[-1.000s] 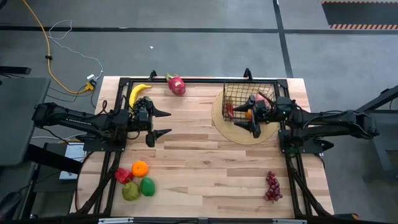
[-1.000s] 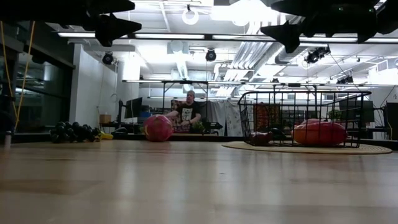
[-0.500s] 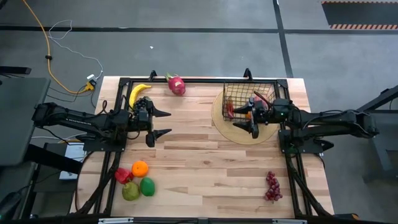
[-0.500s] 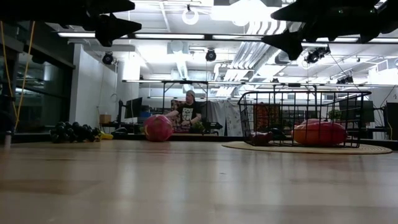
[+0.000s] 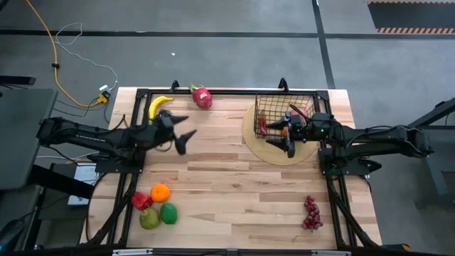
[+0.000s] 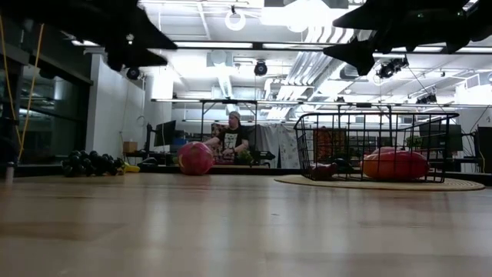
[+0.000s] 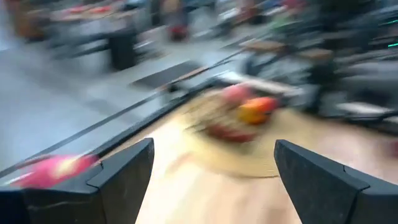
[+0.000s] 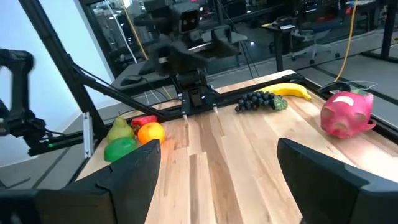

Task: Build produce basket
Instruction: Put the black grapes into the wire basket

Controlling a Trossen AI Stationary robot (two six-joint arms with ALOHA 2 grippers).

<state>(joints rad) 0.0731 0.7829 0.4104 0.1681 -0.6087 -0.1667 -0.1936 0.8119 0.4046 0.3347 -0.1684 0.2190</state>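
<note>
From above, the basket [image 5: 286, 117] sits on a tan disc [image 5: 250, 135] at the table's far right, holding red and orange produce [image 5: 263, 125]; the right gripper [image 5: 284, 137] hangs spread over its near edge, and the left gripper [image 5: 182, 131] is spread near the banana [image 5: 157, 106]. At table level, a red fruit [image 6: 395, 165] lies inside the basket [image 6: 374, 146]. The right wrist view shows the dragon fruit [image 8: 346, 113] and grapes [image 8: 258, 100] out on the table.

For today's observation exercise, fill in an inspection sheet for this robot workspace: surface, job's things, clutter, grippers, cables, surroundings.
Surface: wooden table, bare in the middle.
Job's things: basket on a round tan disc, some produce inside; banana, dragon fruit, grapes, orange, red pepper, green pear loose.
Clutter: nothing seen.
Grippers: left gripper jaws open, near banana; right gripper jaws open, at basket.
Cables: yellow cable on floor.
Surroundings: seated person beyond the table.
</note>
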